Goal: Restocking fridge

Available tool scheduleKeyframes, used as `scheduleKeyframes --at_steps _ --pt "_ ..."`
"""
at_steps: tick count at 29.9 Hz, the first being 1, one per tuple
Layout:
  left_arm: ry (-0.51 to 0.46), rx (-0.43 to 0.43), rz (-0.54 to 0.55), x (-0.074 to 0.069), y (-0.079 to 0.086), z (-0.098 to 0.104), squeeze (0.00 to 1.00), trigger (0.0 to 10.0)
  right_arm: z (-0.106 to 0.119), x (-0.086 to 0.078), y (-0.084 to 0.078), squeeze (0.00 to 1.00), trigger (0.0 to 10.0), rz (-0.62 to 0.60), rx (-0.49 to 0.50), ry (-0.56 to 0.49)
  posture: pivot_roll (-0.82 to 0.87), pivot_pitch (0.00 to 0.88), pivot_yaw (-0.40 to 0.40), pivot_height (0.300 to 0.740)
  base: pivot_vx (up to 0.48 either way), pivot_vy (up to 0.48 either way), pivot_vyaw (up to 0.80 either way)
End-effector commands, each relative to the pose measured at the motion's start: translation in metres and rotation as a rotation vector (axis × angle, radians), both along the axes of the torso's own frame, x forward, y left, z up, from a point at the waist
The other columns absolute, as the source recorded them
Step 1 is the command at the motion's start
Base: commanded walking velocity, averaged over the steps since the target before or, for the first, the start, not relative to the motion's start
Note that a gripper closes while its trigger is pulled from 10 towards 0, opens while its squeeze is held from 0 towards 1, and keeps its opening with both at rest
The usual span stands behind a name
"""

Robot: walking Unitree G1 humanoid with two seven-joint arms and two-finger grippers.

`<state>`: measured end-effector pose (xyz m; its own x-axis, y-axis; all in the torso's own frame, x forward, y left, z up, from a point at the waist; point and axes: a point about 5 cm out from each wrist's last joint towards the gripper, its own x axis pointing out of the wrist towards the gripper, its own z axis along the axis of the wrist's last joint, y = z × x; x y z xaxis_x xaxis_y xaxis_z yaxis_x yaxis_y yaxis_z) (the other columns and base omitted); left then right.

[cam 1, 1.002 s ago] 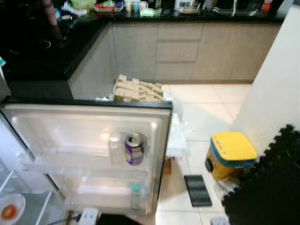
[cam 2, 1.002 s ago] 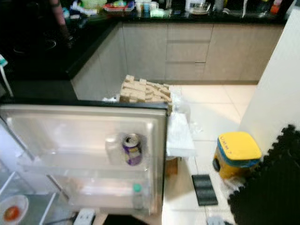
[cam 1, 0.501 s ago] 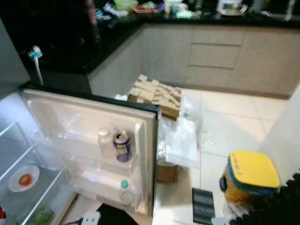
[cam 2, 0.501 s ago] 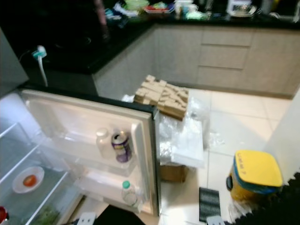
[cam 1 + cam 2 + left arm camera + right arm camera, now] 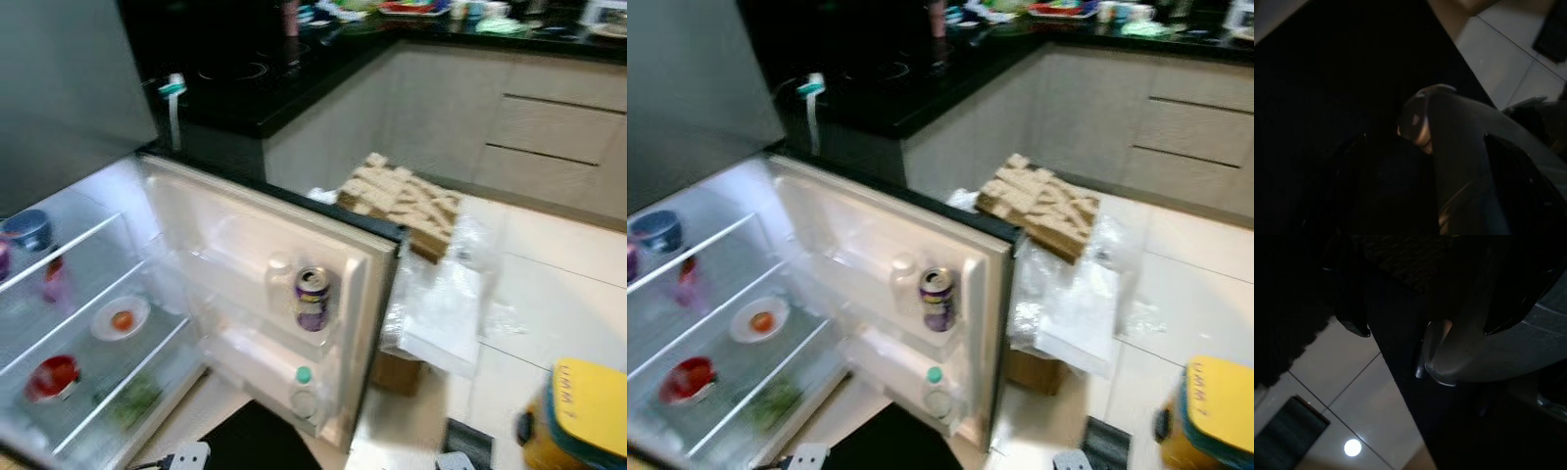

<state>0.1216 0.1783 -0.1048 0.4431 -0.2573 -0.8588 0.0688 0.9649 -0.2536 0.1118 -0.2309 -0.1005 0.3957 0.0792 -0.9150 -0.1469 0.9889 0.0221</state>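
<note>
Left eye view: the small grey fridge (image 5: 176, 245) stands open, its door (image 5: 284, 294) swung wide. The door racks carry three things: one purple drink can (image 5: 313, 299), one pale translucent bottle (image 5: 280, 284) touching it, and one clear bottle with a green cap (image 5: 304, 392) in the rack below. On the glass shelves sit one white plate with a single red fruit (image 5: 121, 319), one red bowl (image 5: 52, 377), one blue tub (image 5: 27, 229) and one patch of green leaves (image 5: 134, 401). Beyond the door lie one stack of tan cardboard pieces (image 5: 402, 201) and one yellow bin with a blue band (image 5: 578, 421) on the tiled floor.

Right eye view: the black kitchen surface (image 5: 921, 88) runs behind the fridge.

Left wrist view: the left hand (image 5: 1449, 147) hangs in deep shade over dark matting, far from the fridge; whether it is clenched I cannot tell.

Right wrist view: the right hand (image 5: 1400, 333) hangs above pale tiles, also well away from the can; its state cannot be made out.
</note>
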Motion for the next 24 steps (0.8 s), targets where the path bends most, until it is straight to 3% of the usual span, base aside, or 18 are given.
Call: scheduleKeyframes --at_steps 1,16,24 --pt "0.066 0.001 -0.025 -0.0147 -0.0024 -0.0050 0.00 10.0 -0.0013 0.0004 0.0068 0.00 10.0 0.011 0.021 0.000 0.05 0.000 0.007 0.740 0.000 0.000 0.80" --pt "0.067 -0.008 -0.041 -0.0149 -0.0043 -0.0050 0.00 10.0 -0.0016 -0.0017 0.0042 0.00 10.0 0.002 -0.011 -0.002 0.05 0.000 0.006 0.740 0.000 0.000 0.80" --pt "0.066 -0.008 -0.052 -0.0144 -0.0045 -0.0048 0.00 10.0 -0.0027 -0.0054 0.0014 0.00 10.0 -0.022 -0.027 0.022 0.05 0.000 0.007 0.740 0.000 0.000 0.00"
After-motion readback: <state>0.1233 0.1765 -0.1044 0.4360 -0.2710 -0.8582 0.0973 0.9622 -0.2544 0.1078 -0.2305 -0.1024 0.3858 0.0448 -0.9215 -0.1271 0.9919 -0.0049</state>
